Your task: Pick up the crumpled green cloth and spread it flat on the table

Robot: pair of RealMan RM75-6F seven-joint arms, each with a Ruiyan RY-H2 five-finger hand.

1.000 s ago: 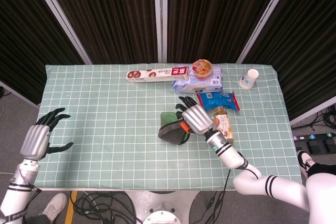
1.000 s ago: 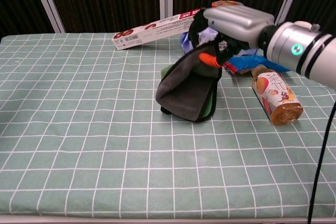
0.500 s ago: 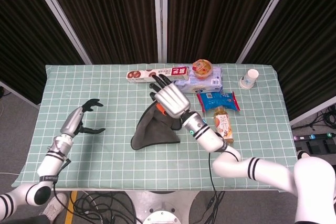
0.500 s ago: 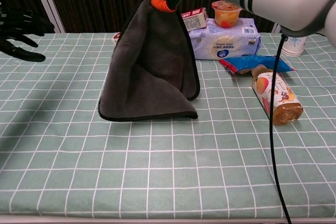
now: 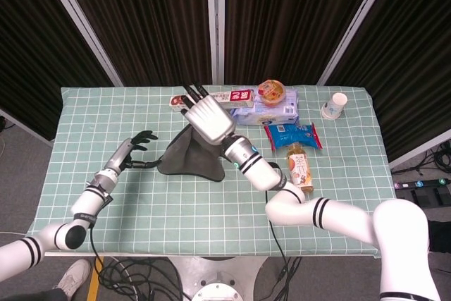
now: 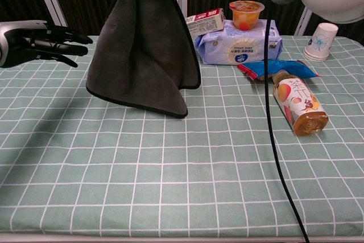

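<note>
Cloth (image 6: 142,49) lifted higher | hangs from gripping right hand (image 5: 208,119) | left hand (image 6: 34,41) spread, nearer

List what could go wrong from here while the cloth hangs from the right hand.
1. The cloth hangs from one top corner pinched by the right hand; it may slip out before it is spread.
2. The left hand is open beside the cloth's edge, not touching it, and may miss the hanging corner.
3. Swinging the cloth right could knock the jelly cup off the wipes pack.
</note>
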